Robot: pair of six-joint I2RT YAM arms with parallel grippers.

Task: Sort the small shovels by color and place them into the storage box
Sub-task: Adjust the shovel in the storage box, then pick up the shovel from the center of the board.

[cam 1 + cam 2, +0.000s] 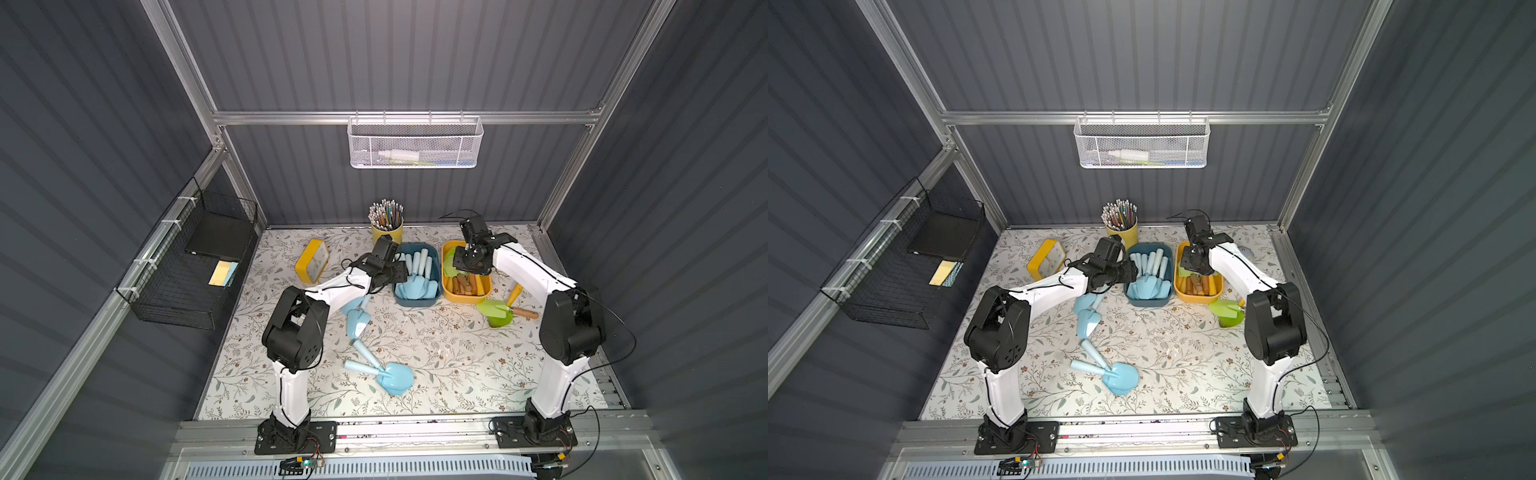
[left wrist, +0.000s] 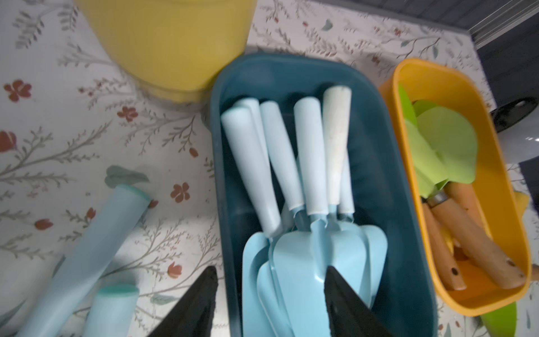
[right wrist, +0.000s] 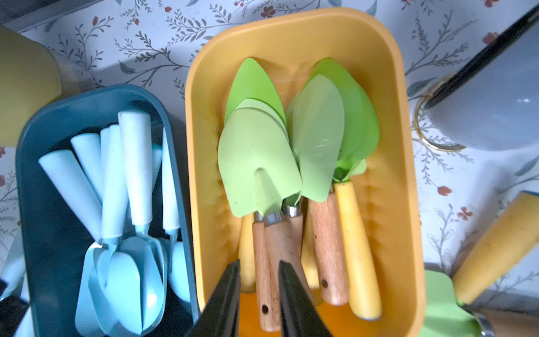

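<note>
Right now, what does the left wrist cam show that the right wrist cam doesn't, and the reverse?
Left wrist only: the left gripper, jaws wide apart, and two loose blue handles on the table. Right wrist only: the right gripper, a wooden handle between its jaws, and a gold ring. Both: blue box of blue shovels, yellow box of green shovels.

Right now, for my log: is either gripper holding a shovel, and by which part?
Left gripper: open, nothing held. Right gripper flanks a wooden handle; grip cannot be told.

Blue shovels (image 2: 306, 253) look smooth, matt; green shovels (image 3: 256, 157) have wooden handles, metal collars; yellow box (image 3: 388, 146) plastic
</note>
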